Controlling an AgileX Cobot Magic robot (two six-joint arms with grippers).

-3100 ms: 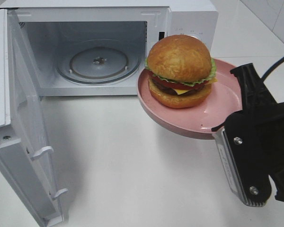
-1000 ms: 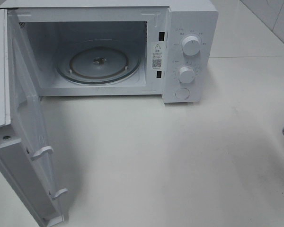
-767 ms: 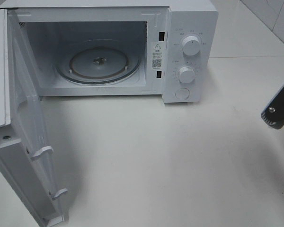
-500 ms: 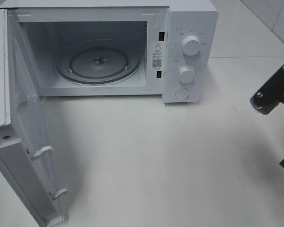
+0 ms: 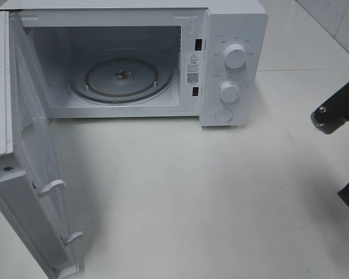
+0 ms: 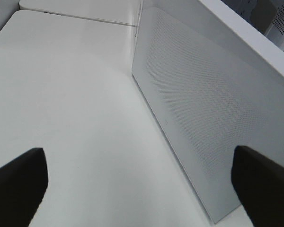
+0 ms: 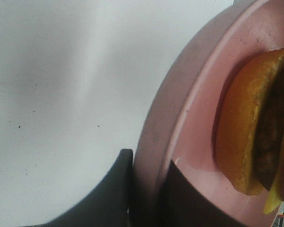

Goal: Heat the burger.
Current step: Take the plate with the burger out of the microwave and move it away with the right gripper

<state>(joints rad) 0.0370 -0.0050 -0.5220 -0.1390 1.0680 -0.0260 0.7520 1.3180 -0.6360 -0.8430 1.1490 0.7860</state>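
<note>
So you've got a plain white table [image 5: 192,192] with a white microwave [image 5: 232,35] at the back, its door [image 5: 23,174] swung wide open toward the left side and the glass turntable [image 5: 121,78] sitting bare inside.

The thing your next move hangs on: the cavity opening is well off to the left of your right claw [image 7: 146,189], which only pokes in at the right edge of the high view. So the load has travelled rightward and away from the microwave, and the right arm is the one doing it.

That claw is pinched onto the rim of the pink plate [image 7: 165,123], one finger either side. The burger [image 7: 255,127] sits on the plate just past the fingertips, not touching them.

Your left claw [image 6: 137,179] is spread wide, holding nothing, beside the door's outer face.
</note>
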